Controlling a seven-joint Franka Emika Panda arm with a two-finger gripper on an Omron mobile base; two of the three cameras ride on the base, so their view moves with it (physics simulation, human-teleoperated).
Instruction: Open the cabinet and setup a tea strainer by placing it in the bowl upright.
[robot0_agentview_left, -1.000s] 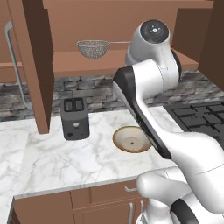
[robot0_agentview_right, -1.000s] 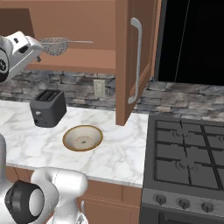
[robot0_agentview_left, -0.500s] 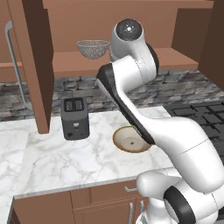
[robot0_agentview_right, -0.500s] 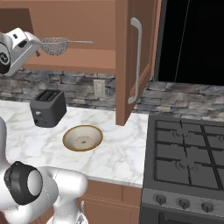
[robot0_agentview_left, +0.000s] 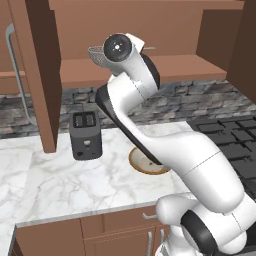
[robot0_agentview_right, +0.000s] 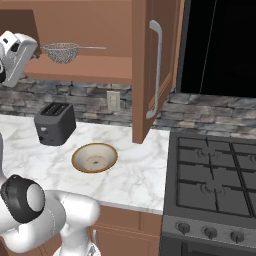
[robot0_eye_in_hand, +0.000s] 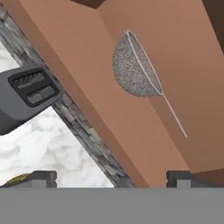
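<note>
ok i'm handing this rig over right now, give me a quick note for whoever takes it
Gripper: open, holding nothing, raised to shelf height and aimed at the tea strainer.
Cabinet: both doors open.
Tea strainer: sits upright on the cabinet's bottom shelf, handle pointing toward the stove side, not yet touched.
Bowl: on the marble counter beside the toaster, nothing in it.
Done: cabinet opened.
Left: close in, grasp the strainer, carry it down and set it upright in the bowl.

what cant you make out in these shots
- Left base view: the tea strainer is mostly hidden behind the arm's wrist.
- Left base view: the bowl is partly covered by the forearm.
- Hand view: the toaster is cut off by the left edge.
</note>
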